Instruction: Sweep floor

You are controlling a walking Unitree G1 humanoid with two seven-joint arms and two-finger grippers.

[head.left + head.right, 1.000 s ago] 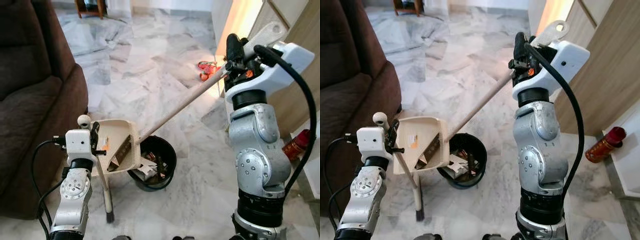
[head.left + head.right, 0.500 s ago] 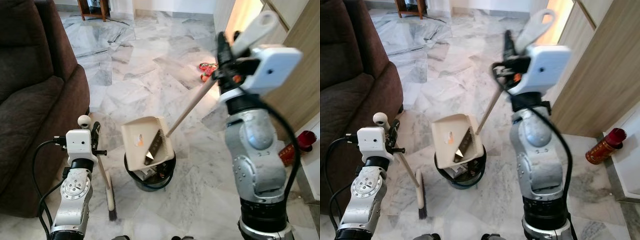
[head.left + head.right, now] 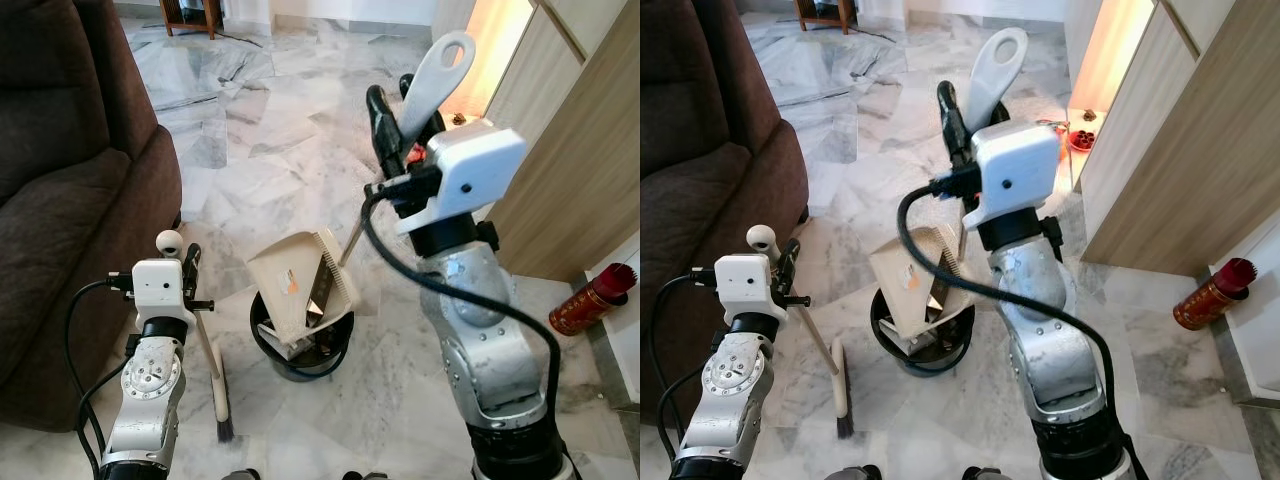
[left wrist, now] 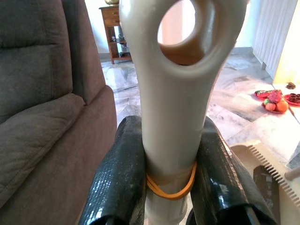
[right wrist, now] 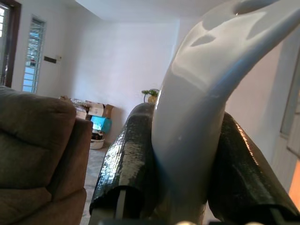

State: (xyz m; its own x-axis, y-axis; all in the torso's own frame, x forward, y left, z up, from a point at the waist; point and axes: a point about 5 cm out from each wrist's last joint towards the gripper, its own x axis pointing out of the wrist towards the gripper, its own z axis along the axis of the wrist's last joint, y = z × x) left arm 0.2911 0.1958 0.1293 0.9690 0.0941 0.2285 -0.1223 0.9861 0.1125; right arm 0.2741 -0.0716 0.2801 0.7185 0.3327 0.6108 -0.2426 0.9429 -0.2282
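A beige dustpan (image 3: pixel 298 284) hangs steeply tilted, mouth down, over a black bin (image 3: pixel 300 350) holding scraps of litter. Its long handle (image 3: pixel 436 72) rises to my right gripper (image 3: pixel 384 112), which is shut on it near the looped end; the right wrist view shows both fingers (image 5: pixel 126 164) clamping the handle (image 5: pixel 192 112). My left gripper (image 3: pixel 187 270) is shut on the broom handle (image 4: pixel 171 98), just above an orange rubber band. The broom (image 3: pixel 218 390) stands beside the bin, its dark bristles on the marble floor.
A brown sofa (image 3: pixel 60 200) fills the left side, close to my left arm. A wooden cabinet (image 3: pixel 580 140) stands on the right, with a red bottle (image 3: pixel 588 302) on the floor by it. Red items (image 3: pixel 1077 137) lie near the cabinet's far end.
My right arm has swung leftward and raised the handle nearly upright, tipping the dustpan from beside the bin to over it. The left arm and broom have stayed put.
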